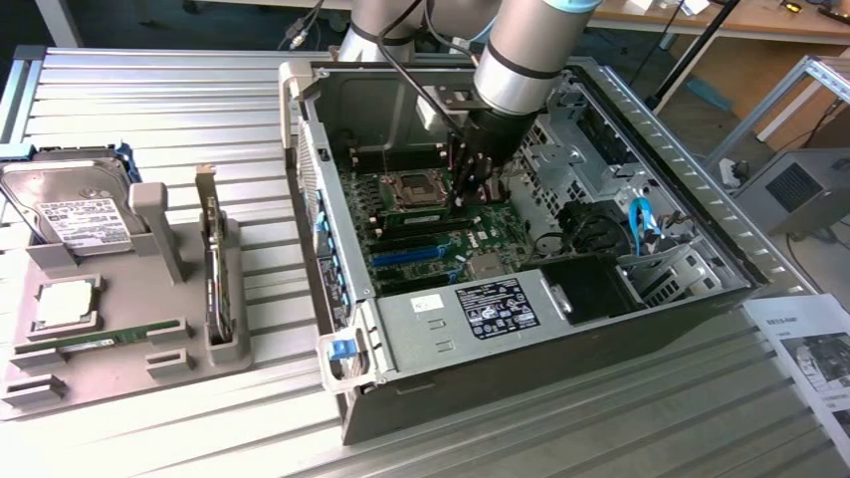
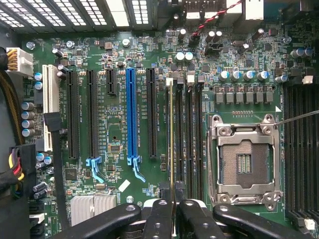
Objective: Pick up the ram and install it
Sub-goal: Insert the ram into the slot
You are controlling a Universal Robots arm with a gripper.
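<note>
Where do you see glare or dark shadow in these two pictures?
Exterior view: the ribbed silver metal table shines brightly, and the open dark computer case is shadowed inside. Wrist view: bright white glare at the case's vent slots; the thin green ram stick in the jaws glints.

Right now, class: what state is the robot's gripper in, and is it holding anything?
The gripper: closed, holding the ram edge-on over the motherboard.
</note>
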